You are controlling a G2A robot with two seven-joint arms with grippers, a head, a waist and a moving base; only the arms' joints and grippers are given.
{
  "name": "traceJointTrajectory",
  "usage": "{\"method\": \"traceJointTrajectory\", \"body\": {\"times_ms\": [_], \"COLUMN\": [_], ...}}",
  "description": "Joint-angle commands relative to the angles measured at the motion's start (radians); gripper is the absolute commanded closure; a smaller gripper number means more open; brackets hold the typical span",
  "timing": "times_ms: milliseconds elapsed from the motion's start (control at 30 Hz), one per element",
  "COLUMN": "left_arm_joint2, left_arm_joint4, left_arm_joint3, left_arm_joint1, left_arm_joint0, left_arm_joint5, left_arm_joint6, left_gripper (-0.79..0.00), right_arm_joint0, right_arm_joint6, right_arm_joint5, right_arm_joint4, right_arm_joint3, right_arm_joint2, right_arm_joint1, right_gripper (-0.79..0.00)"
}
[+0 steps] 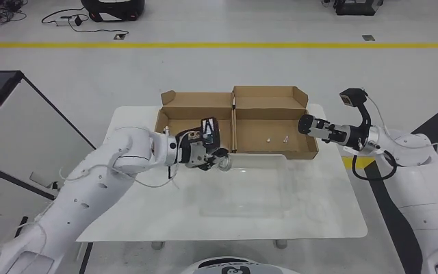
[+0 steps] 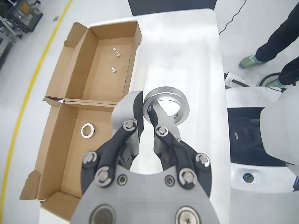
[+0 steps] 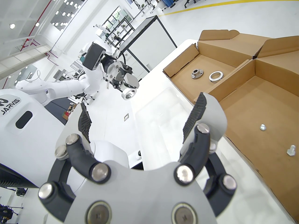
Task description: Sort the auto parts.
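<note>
My left gripper [image 2: 146,108] is shut on a wide metal ring [image 2: 171,101], one finger through its hole and one outside the rim. It hangs above the clear plastic tray [image 1: 243,198], close to the boxes. The left cardboard box [image 1: 179,126] holds a smaller ring [image 3: 216,75] and a flanged hub [image 3: 197,73]. Two small bolts [image 3: 263,127] [image 3: 291,150] lie in the right cardboard box [image 1: 253,133]. My right gripper [image 3: 140,115] stands open with nothing in it, by that box's outer end [image 1: 301,125].
The two boxes stand side by side at the back of the white table [image 1: 328,205], flaps open. The clear tray sits just in front of them. A black-framed stand [image 1: 20,109] is beside the table's left.
</note>
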Motion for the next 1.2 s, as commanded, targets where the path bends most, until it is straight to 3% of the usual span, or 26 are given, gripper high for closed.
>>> {"method": "traceJointTrajectory", "body": {"times_ms": [0,233,300,533,800,1167], "left_arm_joint2": [-0.051,-0.211,-0.229,-0.238,-0.207,-0.28], "left_arm_joint4": [0.011,0.028,0.041,0.129,0.349,0.185], "left_arm_joint3": [-0.005,-0.009,-0.027,-0.057,-0.045,-0.123], "left_arm_joint1": [0.01,0.027,0.029,0.044,0.08,0.092], "left_arm_joint0": [0.042,0.164,0.192,0.234,0.246,0.294], "left_arm_joint5": [-0.038,-0.211,-0.211,-0.211,-0.211,-0.211], "left_arm_joint6": [0.085,0.429,0.525,0.902,1.458,1.458], "left_gripper": [0.0,0.0,0.0,0.0,0.0,0.0], "right_arm_joint0": [0.0,0.0,0.0,0.0,0.0,0.0], "right_arm_joint6": [0.0,0.0,0.0,0.0,0.0,0.0], "right_arm_joint5": [0.0,0.0,0.0,0.0,0.0,0.0], "right_arm_joint4": [0.0,0.0,0.0,0.0,0.0,0.0], "right_arm_joint3": [0.0,0.0,0.0,0.0,0.0,0.0], "right_arm_joint2": [0.0,0.0,0.0,0.0,0.0,0.0], "right_arm_joint1": [0.0,0.0,0.0,0.0,0.0,0.0], "right_gripper": [-0.785,-0.785,-0.785,-0.785,-0.785,-0.785]}}
